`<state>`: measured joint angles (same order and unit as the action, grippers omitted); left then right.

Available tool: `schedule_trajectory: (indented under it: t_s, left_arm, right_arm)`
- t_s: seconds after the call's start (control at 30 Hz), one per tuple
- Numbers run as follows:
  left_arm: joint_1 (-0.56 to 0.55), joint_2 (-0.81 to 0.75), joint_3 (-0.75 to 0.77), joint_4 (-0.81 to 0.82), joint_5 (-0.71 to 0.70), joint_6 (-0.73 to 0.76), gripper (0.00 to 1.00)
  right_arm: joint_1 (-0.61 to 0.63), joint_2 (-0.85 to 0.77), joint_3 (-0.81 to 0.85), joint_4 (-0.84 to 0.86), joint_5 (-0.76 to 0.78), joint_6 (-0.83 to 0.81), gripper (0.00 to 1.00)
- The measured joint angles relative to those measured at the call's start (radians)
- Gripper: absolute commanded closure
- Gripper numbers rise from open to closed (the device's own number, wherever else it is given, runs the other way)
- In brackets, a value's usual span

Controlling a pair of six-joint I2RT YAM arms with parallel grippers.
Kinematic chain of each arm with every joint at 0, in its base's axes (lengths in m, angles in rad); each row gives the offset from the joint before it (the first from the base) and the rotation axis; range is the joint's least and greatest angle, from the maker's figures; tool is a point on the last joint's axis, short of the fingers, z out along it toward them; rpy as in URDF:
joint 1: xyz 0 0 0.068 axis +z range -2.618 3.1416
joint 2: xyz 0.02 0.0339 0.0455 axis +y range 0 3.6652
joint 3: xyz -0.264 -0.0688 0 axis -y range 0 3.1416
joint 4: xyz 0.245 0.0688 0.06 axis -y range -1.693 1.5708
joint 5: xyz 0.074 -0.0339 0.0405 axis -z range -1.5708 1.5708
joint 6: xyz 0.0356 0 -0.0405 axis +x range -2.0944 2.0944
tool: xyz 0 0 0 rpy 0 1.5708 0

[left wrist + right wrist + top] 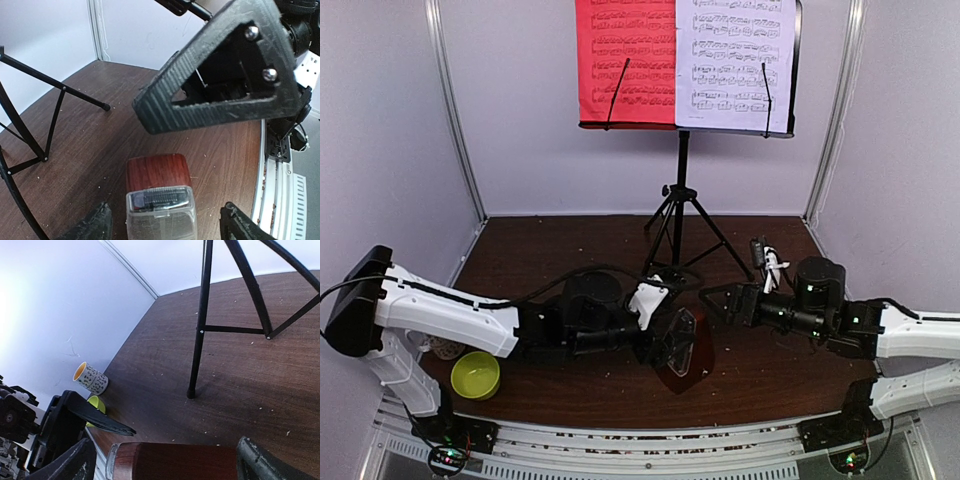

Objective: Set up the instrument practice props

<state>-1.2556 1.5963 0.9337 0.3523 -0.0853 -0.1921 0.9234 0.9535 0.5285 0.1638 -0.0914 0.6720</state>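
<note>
Though the view is tight, metronome (686, 352) seems to stand upright near the table's (560, 250) front edge, mid-width.
Left gripper (166, 212) gapes wide astride its clear cover (160, 217), not touching; right gripper (165, 450) even wider over the wood side (157, 172). Likely stiff, light; cover slick, crackable, so pinch the wood flanks.

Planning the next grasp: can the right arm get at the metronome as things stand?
Probably yes: the open right fingers seem to flank the metronome at its wooden side. The left fingers flank its clear side too, so space is tight.
</note>
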Motion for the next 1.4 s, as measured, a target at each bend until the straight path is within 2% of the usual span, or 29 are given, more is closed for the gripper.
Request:
schedule_trajectory:
  t_s: [0.2, 0.6, 0.83, 1.13, 1.4]
  left_arm:
    - [0.0, 0.027, 0.005, 0.006, 0.0, 0.003, 0.26]
    - [0.006, 0.029, 0.007, 0.016, -0.001, 0.003, 0.27]
    - [0.006, 0.029, 0.007, 0.016, -0.008, 0.006, 0.37]
    - [0.006, 0.029, 0.018, 0.013, -0.034, 0.022, 0.4]
    - [0.006, 0.029, 0.042, 0.011, -0.043, 0.027, 0.56]
  right_arm:
    - [0.0, 0.052, -0.024, 0.086, -0.065, 0.089, 0.06]
    - [-0.005, 0.117, -0.071, 0.178, -0.068, 0.162, 0.09]
    - [-0.006, 0.127, -0.103, 0.249, -0.069, 0.184, 0.11]
    - [-0.008, 0.122, -0.13, 0.294, -0.065, 0.193, 0.13]
    - [-0.01, 0.13, -0.139, 0.322, -0.061, 0.193, 0.14]
